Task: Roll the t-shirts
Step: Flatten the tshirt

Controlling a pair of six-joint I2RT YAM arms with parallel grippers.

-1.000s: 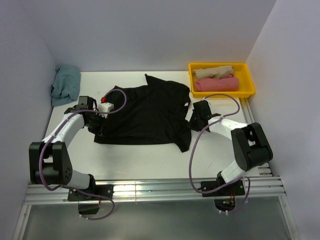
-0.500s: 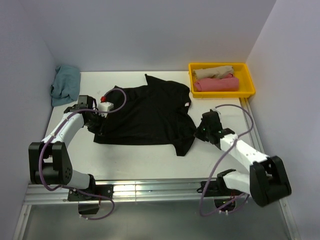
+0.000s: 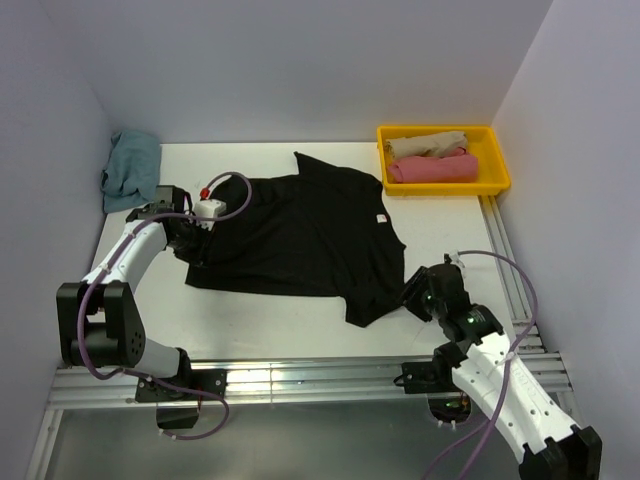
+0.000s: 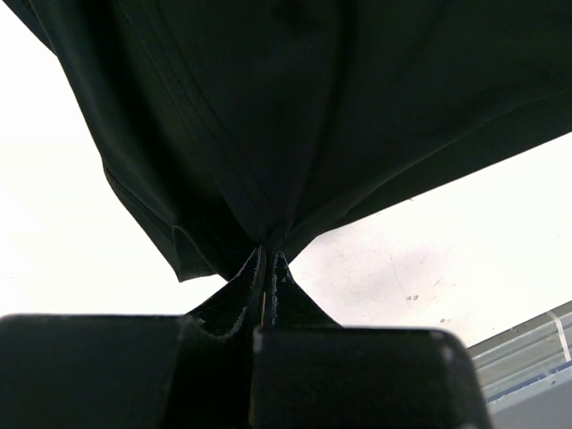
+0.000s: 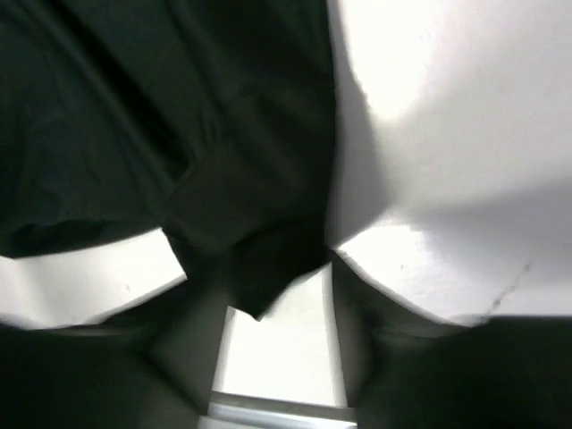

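Observation:
A large black t-shirt lies spread on the white table, its small white neck label showing on the right. My left gripper is shut on the shirt's left edge; in the left wrist view the cloth bunches into the closed fingertips. My right gripper is at the shirt's near right corner. In the right wrist view its jaws stand apart, with a loose tip of the black cloth lying between them, not pinched.
A dusty-blue shirt is heaped at the far left corner. A yellow tray at the far right holds a beige roll and a pink roll. Metal rails run along the near edge, with walls on three sides.
My right arm swung from the shirt's right side back toward the near right, dragging that side of the shirt with it, and its jaws now stand apart. The left gripper barely moved.

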